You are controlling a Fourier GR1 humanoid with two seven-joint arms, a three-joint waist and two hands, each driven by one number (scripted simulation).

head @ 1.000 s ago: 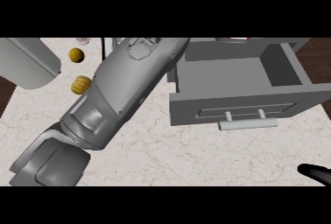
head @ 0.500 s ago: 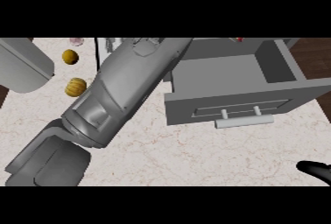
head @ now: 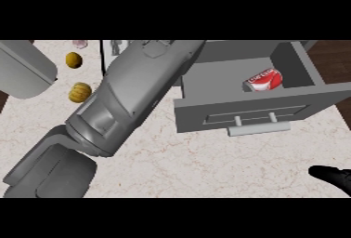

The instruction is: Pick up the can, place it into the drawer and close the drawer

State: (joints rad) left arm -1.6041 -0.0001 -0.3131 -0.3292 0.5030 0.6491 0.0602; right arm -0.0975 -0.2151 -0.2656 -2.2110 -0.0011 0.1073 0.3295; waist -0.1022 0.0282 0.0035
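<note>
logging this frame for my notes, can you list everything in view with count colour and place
can: one, red with white lettering, lying on its side inside the open drawer, right part
drawer: one, grey, open, upper right, pale bar handle on its front
counter: one, pale marbled top, across the view
round yellow item: one, upper left
ridged orange-yellow item: one, left, beside the forearm
grey rounded object: one, far left edge
small pinkish item: one, top edge, too small to tell
left forearm: one, grey, running diagonally from lower left to top centre; its hand is not visible
right hand: one, black, lower right corner
</note>
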